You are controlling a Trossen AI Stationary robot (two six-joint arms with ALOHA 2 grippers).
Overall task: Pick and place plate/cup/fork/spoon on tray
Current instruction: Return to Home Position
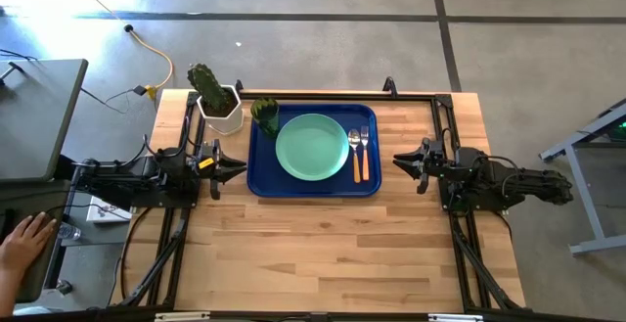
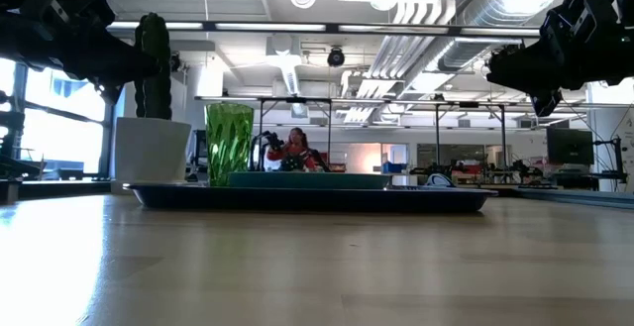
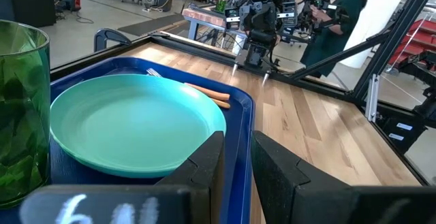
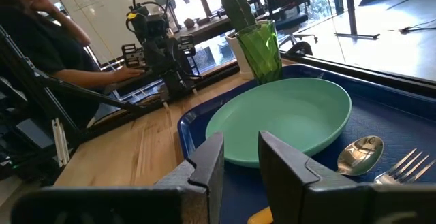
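Both jaws slightly apart, empty | plate (image 1: 312, 147), cup (image 1: 265, 115), fork (image 1: 365, 152), spoon (image 1: 355, 154) on tray (image 1: 262, 178)

tray (image 2: 297, 198), cup (image 2: 229, 144) on it, cactus (image 2: 153, 53) beside

no text, label, brand or number can be read with any certainty. the only lettering is a row of pale, blurred marks on the dark body of the left gripper (image 3: 235, 176), at about 7 o'clock in the left wrist view; the marks look like digits, but they cannot be made out. a whiteboard with faint scribbles shows at 11 o'clock in the right wrist view, also unreadable.
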